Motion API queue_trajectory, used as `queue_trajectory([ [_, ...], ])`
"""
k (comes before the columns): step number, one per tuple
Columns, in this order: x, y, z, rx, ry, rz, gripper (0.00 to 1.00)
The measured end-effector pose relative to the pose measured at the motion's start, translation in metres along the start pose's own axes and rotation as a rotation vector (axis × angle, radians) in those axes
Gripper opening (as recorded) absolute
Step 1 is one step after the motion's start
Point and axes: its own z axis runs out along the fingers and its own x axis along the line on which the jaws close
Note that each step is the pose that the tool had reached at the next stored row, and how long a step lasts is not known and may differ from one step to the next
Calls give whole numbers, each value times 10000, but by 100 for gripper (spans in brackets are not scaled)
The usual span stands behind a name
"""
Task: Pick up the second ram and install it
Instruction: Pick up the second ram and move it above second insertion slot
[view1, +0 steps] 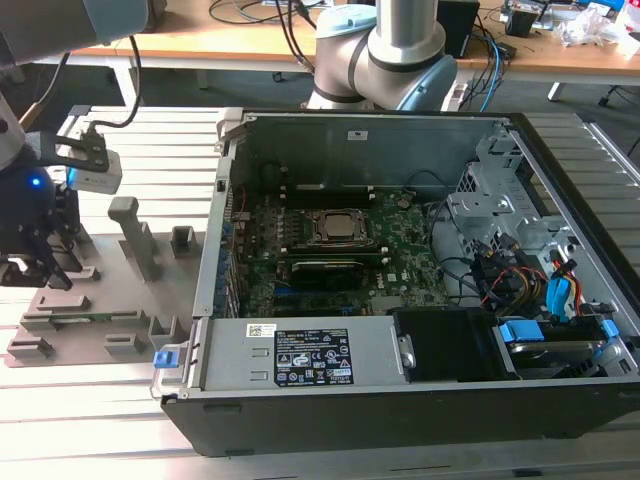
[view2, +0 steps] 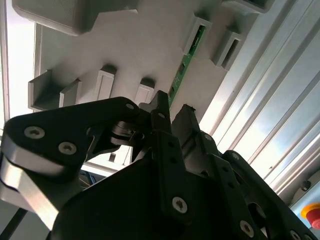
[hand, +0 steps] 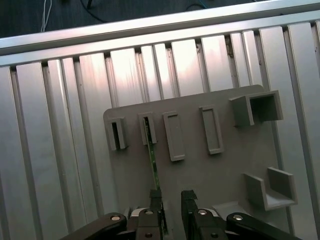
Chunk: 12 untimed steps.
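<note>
The second ram (hand: 152, 157) is a thin green stick standing on edge in a slot of the grey fixture tray (hand: 235, 165). The second wrist view shows the ram (view2: 186, 59) running from its slot toward the fingertips. My gripper (hand: 171, 200) hovers over the tray, open, with a clear gap between its black fingers (hand: 156, 199). The near end of the stick lines up with one finger rather than with the gap. In the exterior view the gripper (view1: 36, 268) hangs over the tray (view1: 120, 300) at the exterior view's left, beside the open computer case (view1: 215, 250).
The motherboard with its processor socket (view1: 340, 228) and a black expansion card (view1: 325, 270) lies inside the case. Drive cages and cables (view1: 520, 280) crowd the case at the exterior view's right. Upright blocks (view1: 135, 235) stand on the tray. The ribbed aluminium table (hand: 60, 165) surrounds it.
</note>
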Motion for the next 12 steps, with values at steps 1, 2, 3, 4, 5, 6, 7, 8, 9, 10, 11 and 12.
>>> queue_trajectory([
  [1, 5, -1, 7, 1, 0, 0, 30],
  [2, 10, -2, 13, 1, -1, 0, 30],
  [3, 17, -3, 22, 0, 0, 1, 30],
  [4, 28, -5, 33, -1, 1, 0, 30],
  [5, 44, -8, 46, 0, 0, 1, 30],
  [6, 54, -10, 54, -1, 1, 1, 30],
  [7, 64, -12, 63, 0, 1, 1, 30],
  [8, 84, -16, 95, 0, 0, 1, 30],
  [9, 93, -18, 129, 0, 0, 2, 30],
  [10, 94, -18, 142, 0, 1, 3, 30],
  [11, 96, -20, 161, 0, 1, 1, 30],
  [12, 96, -21, 173, 0, 0, 0, 30],
])
